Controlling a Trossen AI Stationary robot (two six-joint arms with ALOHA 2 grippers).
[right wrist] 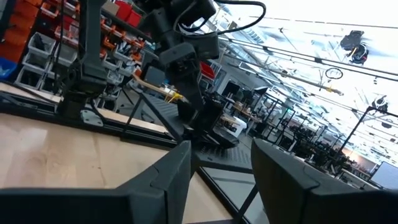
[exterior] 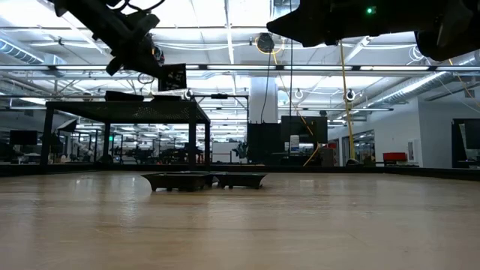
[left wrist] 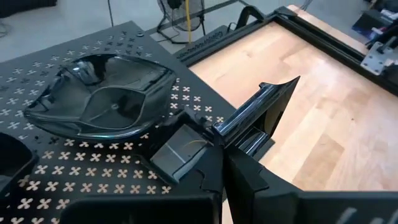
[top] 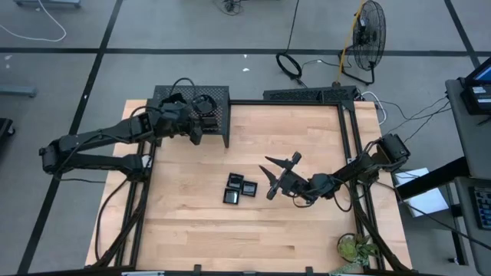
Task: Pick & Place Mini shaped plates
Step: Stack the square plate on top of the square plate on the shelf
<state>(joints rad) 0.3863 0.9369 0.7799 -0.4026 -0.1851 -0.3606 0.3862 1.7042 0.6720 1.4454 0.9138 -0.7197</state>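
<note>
- Three mini shaped plates (top: 239,188) lay clustered near the middle of the bench (top: 192,230), touching or just beside one another; from bench height two of them (exterior: 202,180) showed side by side as low dark dishes.
- One more small square plate (left wrist: 258,118) was pinched on edge, tilted, in the left gripper (left wrist: 214,134), whose fingers were closed tight on it.
- That left gripper (top: 193,126) hung above the mesh rack (top: 219,100) at the far left corner of the bench, right over the rack's inner edge, with the held plate (exterior: 172,76) well clear of the rack top in the low view.
- On the rack's perforated top sat a larger leaf-like glossy dish (left wrist: 102,96), upright and just beside the held plate; another dark dish edge (left wrist: 12,162) showed near it, too cut off to tell its shape.
- Over on the other side, the right gripper (top: 280,172) hovered above the bench just to the right of the plate cluster, its fingers (right wrist: 168,180) spread wide apart with nothing between them.
</note>
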